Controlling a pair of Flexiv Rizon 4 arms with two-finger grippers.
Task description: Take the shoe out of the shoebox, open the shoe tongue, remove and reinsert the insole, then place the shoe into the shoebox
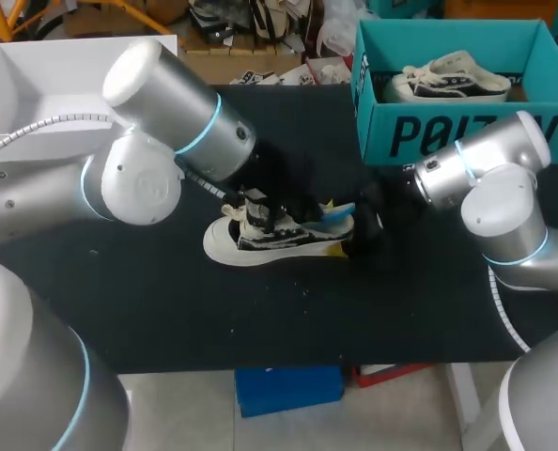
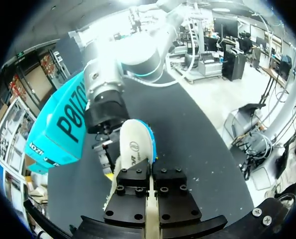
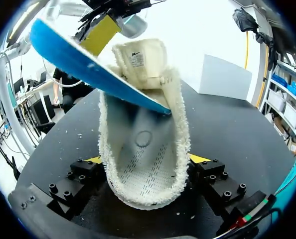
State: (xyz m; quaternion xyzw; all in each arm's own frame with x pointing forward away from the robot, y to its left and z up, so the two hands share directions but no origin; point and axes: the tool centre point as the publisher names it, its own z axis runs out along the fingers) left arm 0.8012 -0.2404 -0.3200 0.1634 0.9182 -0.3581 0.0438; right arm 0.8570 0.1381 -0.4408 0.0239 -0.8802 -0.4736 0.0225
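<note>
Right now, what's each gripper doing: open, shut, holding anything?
Left gripper: shut on the blue insole.
Right gripper: shut on the shoe, one finger on each side of its heel.

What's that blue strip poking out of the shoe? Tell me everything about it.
It is the insole: thin, foam-like, blue underneath, white on top with a small printed mark. The left gripper pinches one end and holds it slanting upward; its other end sits inside the shoe, whose heel the right gripper clamps.
</note>
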